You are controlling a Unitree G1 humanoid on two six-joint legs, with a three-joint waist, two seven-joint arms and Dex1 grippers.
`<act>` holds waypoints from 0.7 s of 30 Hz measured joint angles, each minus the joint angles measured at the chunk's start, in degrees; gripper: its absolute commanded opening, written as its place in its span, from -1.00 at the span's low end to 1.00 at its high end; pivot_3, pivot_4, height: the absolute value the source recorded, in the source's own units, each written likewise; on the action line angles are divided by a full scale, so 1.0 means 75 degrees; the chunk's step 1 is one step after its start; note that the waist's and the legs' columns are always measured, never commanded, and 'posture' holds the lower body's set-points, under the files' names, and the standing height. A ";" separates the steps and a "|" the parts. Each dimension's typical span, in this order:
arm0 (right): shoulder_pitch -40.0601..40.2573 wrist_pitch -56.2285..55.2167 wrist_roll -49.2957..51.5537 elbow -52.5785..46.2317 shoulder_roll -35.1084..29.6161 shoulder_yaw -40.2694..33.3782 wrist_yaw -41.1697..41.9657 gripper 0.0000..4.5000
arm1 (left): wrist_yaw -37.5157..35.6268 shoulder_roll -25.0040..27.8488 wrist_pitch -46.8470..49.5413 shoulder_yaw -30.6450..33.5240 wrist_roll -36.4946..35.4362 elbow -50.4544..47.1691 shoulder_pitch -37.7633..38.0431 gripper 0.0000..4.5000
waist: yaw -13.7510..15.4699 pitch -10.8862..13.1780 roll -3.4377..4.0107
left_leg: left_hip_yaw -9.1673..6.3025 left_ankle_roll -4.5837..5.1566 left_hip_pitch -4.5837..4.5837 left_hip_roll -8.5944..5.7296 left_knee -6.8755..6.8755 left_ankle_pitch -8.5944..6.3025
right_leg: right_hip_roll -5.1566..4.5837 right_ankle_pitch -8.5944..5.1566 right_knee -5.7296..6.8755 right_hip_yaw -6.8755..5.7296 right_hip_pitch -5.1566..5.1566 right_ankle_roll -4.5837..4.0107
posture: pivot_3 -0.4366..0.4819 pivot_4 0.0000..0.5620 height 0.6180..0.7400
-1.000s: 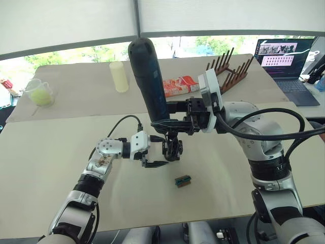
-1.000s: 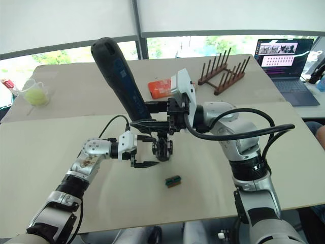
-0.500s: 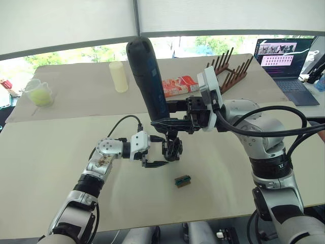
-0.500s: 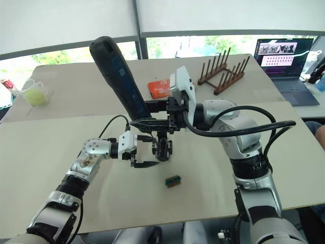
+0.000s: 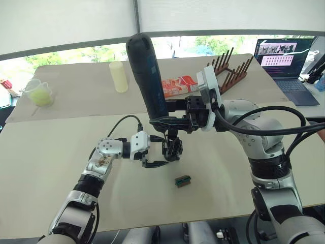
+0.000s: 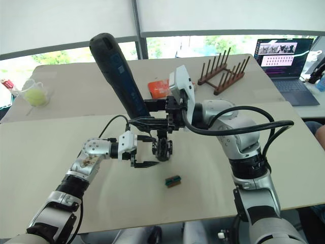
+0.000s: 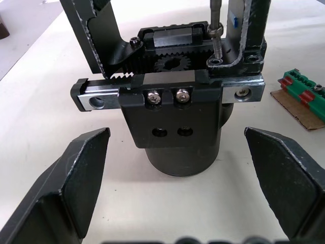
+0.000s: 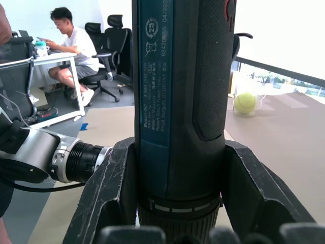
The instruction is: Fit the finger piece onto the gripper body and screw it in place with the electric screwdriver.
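The gripper body [image 5: 172,149] stands on its round base in the middle of the table, with toothed rails and screws showing on the gripper body [image 7: 172,117] in the left wrist view. My left gripper [image 5: 155,151] is open, one finger on each side of the base and apart from it. The black finger piece [image 7: 250,30] stands upright on one rail end. My right gripper [image 5: 170,122] is shut on the electric screwdriver [image 5: 147,76], held nearly upright above the body. Its thin metal bit [image 7: 215,25] comes down onto a screw beside the finger piece.
A small green-brown block [image 5: 183,180] lies just in front of the body. Farther back are a wooden rack [image 5: 228,68], a red packet [image 5: 177,85], a pale yellow cylinder [image 5: 119,76], a cup with a yellow ball [image 5: 39,94] and a laptop [image 5: 284,61].
The screwdriver's top has leaned slightly to the left in the right gripper. The left gripper and the gripper body have stayed where they were.
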 measured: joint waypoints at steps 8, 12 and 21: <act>0.0078 0.0000 0.0000 -0.0018 -0.0002 0.0000 -0.0010 -0.16 | 0.0001 0.0000 0.0000 0.0000 0.0000 0.0000 0.0000 1.00 | 0.0000 0.0000 0.0000 | 0.0000 0.0000 0.0000 0.0000 0.0000 0.0000 | 0.0000 0.0000 0.0000 0.0000 0.0000 0.0000 | -0.05 -0.47 1.00; 0.0102 -0.0003 0.0000 -0.0033 -0.0002 0.0000 -0.0006 -0.16 | 0.0001 0.0000 0.0000 0.0000 0.0000 -0.0001 0.0000 1.00 | -0.0003 0.0000 0.0000 | 0.0000 0.0000 0.0001 0.0000 0.0000 0.0000 | 0.0000 0.0000 0.0001 0.0000 0.0000 0.0000 | -0.05 -0.47 1.00; 0.0176 -0.0037 -0.0001 -0.0118 -0.0002 -0.0001 0.0002 -0.16 | 0.0002 0.0000 0.0000 0.0000 0.0001 -0.0001 0.0000 1.00 | -0.0001 0.0000 0.0000 | 0.0000 0.0000 0.0001 0.0000 0.0000 0.0000 | 0.0000 0.0000 0.0001 0.0000 0.0000 0.0000 | -0.05 -0.47 1.00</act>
